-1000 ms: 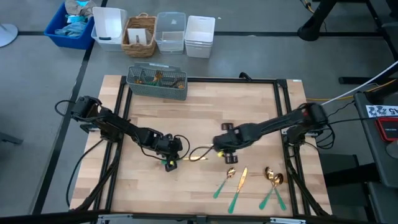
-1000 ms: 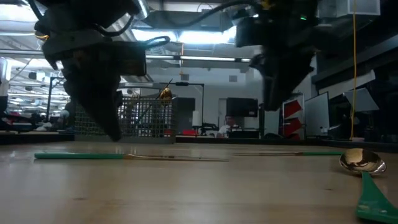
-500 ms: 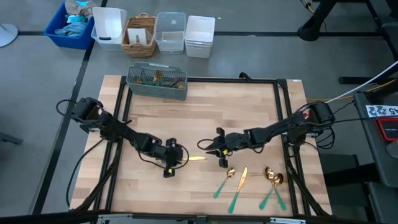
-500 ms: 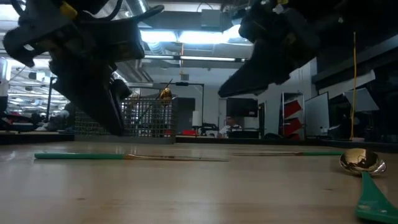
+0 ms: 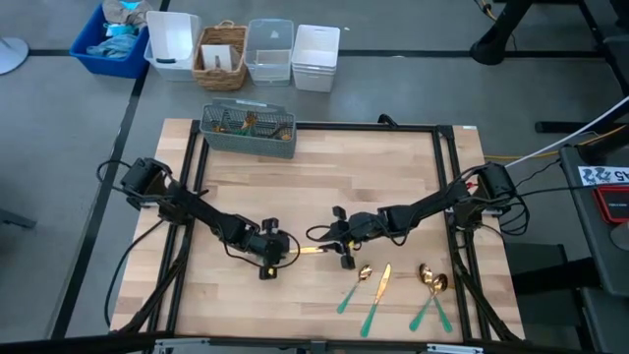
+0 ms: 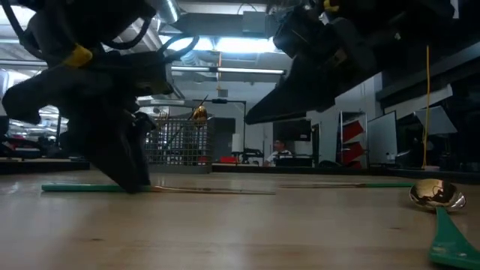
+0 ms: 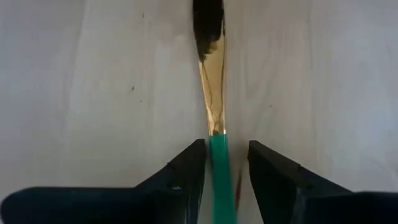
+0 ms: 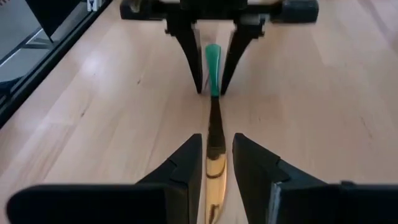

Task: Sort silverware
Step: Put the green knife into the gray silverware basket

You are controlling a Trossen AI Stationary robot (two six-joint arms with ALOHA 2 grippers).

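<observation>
Now, near edge: four pieces of silverware (image 5: 388,293) lie loose toward the table's right front corner, gold heads up, teal handles down.
Knife: one knife (image 5: 307,250) lies flat near the middle of the wooden table (image 5: 393,167), its teal handle toward the left arm, its gold blade toward the right.
Left gripper (image 5: 278,251): down at the table; fingers parted, one on each side of the handle, not clamping it.
Right gripper (image 5: 335,246): raised above the table near the blade end; fingers parted, not around the blade.
Far edge: a grey caddy (image 5: 248,130) holding more pieces sits at the left far corner.
</observation>
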